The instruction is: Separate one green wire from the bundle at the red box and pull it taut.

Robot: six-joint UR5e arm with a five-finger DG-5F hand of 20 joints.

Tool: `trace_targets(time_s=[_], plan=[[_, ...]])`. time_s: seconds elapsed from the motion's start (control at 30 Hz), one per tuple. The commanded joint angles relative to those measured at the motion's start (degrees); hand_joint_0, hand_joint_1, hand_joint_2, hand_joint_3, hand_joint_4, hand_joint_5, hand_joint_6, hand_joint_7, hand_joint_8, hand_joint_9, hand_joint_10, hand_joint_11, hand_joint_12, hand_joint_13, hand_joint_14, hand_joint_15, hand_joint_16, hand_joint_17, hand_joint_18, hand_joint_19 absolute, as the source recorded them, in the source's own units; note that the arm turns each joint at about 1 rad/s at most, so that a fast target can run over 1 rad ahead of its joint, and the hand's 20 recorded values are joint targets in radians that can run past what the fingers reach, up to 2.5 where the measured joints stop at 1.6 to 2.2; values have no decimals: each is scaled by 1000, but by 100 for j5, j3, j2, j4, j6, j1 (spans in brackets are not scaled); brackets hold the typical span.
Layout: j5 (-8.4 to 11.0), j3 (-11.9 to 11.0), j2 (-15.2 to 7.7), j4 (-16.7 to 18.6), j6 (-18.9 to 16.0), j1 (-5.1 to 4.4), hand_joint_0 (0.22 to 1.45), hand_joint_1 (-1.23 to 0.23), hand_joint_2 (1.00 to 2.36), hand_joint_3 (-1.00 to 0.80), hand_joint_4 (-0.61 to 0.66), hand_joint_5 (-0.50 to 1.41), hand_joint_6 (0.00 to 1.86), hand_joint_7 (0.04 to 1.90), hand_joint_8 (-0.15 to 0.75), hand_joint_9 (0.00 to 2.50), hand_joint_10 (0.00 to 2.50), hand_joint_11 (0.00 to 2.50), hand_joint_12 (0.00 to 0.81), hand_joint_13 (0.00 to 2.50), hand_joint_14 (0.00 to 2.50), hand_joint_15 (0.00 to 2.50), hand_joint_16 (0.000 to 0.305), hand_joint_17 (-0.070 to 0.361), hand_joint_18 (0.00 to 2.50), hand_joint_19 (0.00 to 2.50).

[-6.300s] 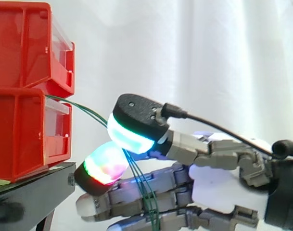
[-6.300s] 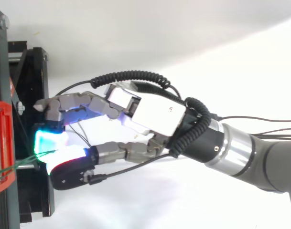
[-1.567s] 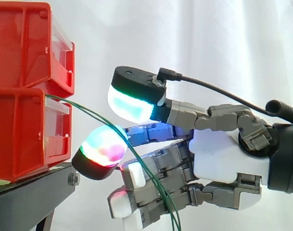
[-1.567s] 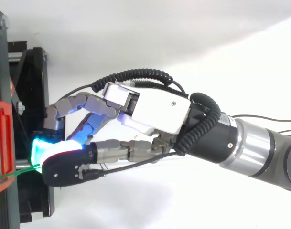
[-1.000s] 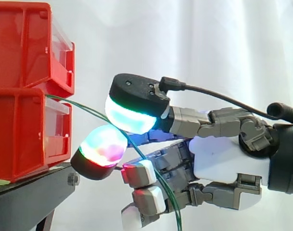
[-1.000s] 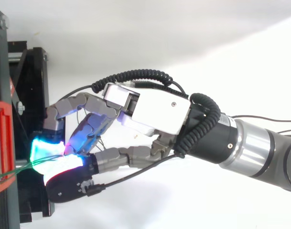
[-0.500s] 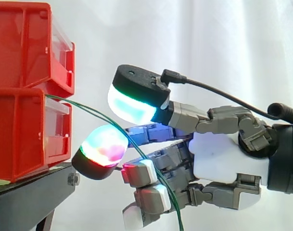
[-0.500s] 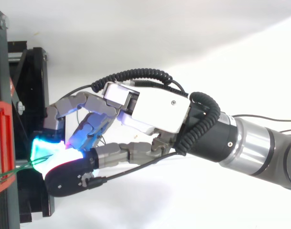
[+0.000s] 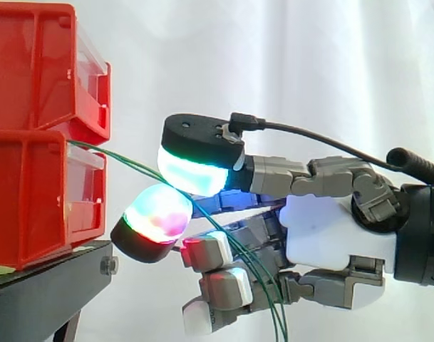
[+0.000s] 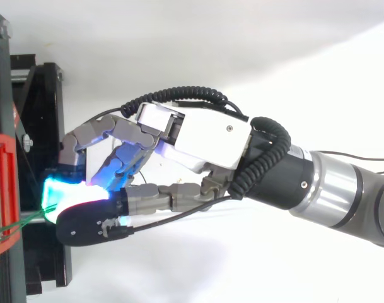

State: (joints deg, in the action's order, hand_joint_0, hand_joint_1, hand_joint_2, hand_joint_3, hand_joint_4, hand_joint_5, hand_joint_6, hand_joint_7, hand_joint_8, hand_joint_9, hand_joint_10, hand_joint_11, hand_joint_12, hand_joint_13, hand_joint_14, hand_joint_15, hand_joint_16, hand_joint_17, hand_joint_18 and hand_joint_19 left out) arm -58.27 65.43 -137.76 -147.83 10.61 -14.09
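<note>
Two stacked red bins [image 9: 31, 192] stand on a black stand [image 9: 45, 285] at the left. Thin green wires [image 9: 124, 162] leave the lower bin's top front edge and slope down to the right in a nearly straight line. They pass between the hand's two glowing fingertips [image 9: 192, 174], one cyan-green above and one multicoloured below, which close on them. Past the pinch the wires hang down across the curled lower fingers. The hand [image 9: 338, 235] reaches in from the right. From above, the hand [image 10: 204, 142] sits by the stand, and the wires [image 10: 21, 222] run to the red bin [image 10: 5, 196].
A white curtain hangs behind the work. The black stand [image 10: 37, 95] runs along the left edge in the top view, close to the fingertips. The arm's grey wrist [image 10: 343, 196] comes in from the right over a white surface.
The upper glowing pad has come down onto the wires toward the lower pad. The lower fingers have curled in further, and the hanging wire ends have shifted to the right.
</note>
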Motion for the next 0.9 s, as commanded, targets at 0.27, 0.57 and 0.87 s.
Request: trace_targets(time_s=[0.27, 0.57, 0.87], plan=[[0, -4, 162, -185, 56, 20, 547, -600, 1000, -500, 228, -218, 903, 906, 350, 1138, 7, 1299, 398, 1280, 23, 1028, 57, 127, 930, 465], [0, -4, 232, -343, 126, 29, 596, -617, 1019, -218, 191, -213, 910, 983, 348, 1135, 8, 1296, 393, 1273, 22, 1014, 55, 124, 925, 474], [0, -4, 232, -352, 108, 29, 630, -738, 1018, -241, 168, -221, 925, 938, 339, 1094, 7, 1299, 387, 1234, 24, 1003, 54, 122, 913, 457]])
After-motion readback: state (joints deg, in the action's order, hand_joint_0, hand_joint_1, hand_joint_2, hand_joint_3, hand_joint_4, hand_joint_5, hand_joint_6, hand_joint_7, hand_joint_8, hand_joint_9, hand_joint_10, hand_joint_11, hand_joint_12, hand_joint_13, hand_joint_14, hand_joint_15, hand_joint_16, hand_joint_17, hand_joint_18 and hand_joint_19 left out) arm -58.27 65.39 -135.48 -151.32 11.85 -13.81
